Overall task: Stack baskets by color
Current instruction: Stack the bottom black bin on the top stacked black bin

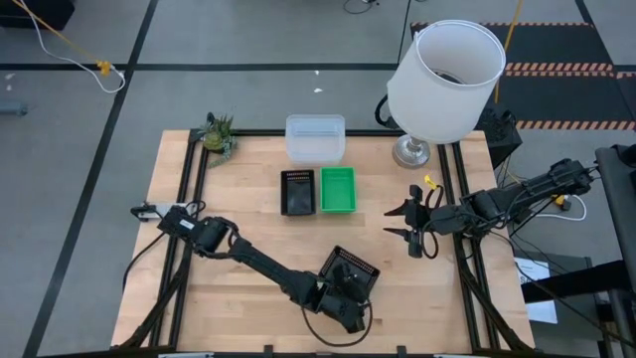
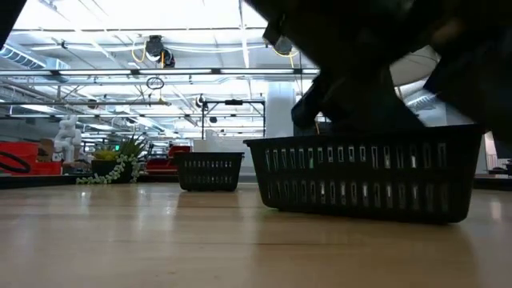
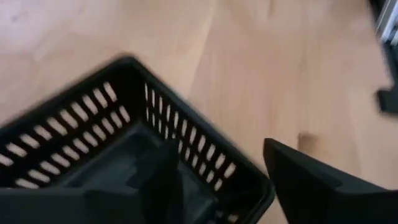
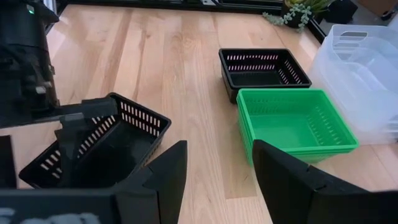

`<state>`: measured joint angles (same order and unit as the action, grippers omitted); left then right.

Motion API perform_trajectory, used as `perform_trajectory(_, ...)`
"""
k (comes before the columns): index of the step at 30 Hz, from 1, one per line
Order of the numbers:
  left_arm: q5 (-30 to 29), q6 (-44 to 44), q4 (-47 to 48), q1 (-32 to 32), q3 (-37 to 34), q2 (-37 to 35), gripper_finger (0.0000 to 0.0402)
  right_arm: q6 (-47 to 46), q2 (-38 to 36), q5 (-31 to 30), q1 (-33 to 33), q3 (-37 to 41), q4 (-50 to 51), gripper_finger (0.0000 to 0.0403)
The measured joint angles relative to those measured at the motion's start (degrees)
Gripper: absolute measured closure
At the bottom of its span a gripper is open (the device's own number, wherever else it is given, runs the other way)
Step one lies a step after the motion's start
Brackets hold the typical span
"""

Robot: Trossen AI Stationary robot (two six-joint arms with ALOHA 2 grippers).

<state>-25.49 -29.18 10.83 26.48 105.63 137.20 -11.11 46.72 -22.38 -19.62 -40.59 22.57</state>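
Observation:
A single black slotted basket (image 1: 351, 270) rests on its bottom near the table's front edge, turned at an angle. My left gripper (image 3: 217, 146) is open over its near wall (image 3: 199, 152), one finger inside the basket and one outside. I see no touch. Further back stand a black basket stack (image 1: 297, 191), a green basket stack (image 1: 337, 189) and a clear basket stack (image 1: 315, 137). My right gripper (image 1: 393, 223) hovers open on the right, holding nothing.
A big white lampshade (image 1: 444, 75) on its metal foot stands at the back right corner. A small green plant figure (image 1: 219, 133) sits at the back left. Bare wood lies to the left and in the middle of the table.

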Motion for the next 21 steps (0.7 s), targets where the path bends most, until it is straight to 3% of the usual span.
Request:
perform_trajectory(3, 1.68, 0.19, 1.75, -0.09, -0.03, 0.09, 0.0206, 0.17, 0.0, 0.09, 0.02, 0.01, 0.0, 0.0227)
perform_trajectory(11, 13.19, 4.22, 10.36, -0.18, -0.01, -2.84, 0.0305, 0.43, 0.0, 0.14, 0.0, 0.01, 0.04, 0.0227)
perform_trajectory(16, 14.38, 7.8, 18.36, 1.63, -0.01, -6.45, 0.0317, 0.43, 0.02, 0.14, 0.01, 0.01, 0.0, 0.0227)
perform_trajectory(21, 14.93, 8.15, 25.48, 3.47, -0.03, -8.27, 0.0303, 0.41, 0.0, 0.14, 0.02, 0.01, -0.27, 0.0227)
